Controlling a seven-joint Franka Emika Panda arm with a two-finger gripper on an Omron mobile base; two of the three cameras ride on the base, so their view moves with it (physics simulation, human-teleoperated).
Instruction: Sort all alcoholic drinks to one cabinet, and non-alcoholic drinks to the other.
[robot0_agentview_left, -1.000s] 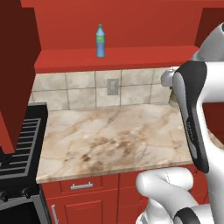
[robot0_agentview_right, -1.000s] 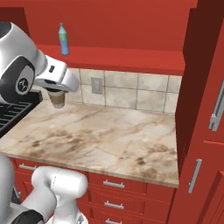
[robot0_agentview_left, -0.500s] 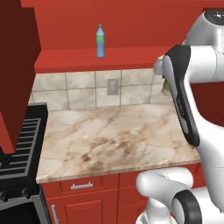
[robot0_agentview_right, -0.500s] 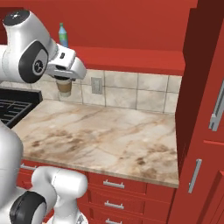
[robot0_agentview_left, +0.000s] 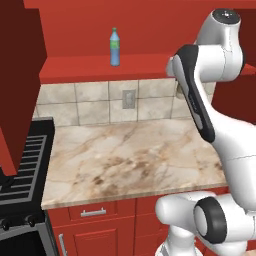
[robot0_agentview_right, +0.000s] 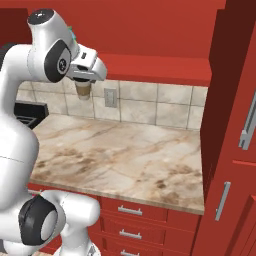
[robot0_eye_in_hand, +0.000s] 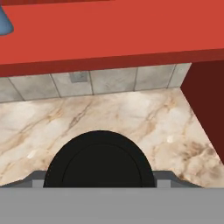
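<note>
Right base view: the claw (robot0_agentview_right: 84, 82) is carrying the paper cup (robot0_agentview_right: 83, 90), jaws clamped on its lid, above the counter (robot0_agentview_right: 125, 160). The blue bottle (robot0_agentview_left: 115, 47) is standing on the shelf beyond the claw; glass bottles unaccounted for.

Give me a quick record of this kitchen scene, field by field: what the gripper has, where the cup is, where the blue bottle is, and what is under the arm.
gripper: closed around the paper cup, raised near the cabinet shelf's height
paper cup: tan, hanging upright below the hand, clear of the counter; its dark lid shows in the hand view
blue bottle: upright on the open red cabinet shelf, green cap and label
counter: marbled top below the arm
stove: at the counter's left end
</note>
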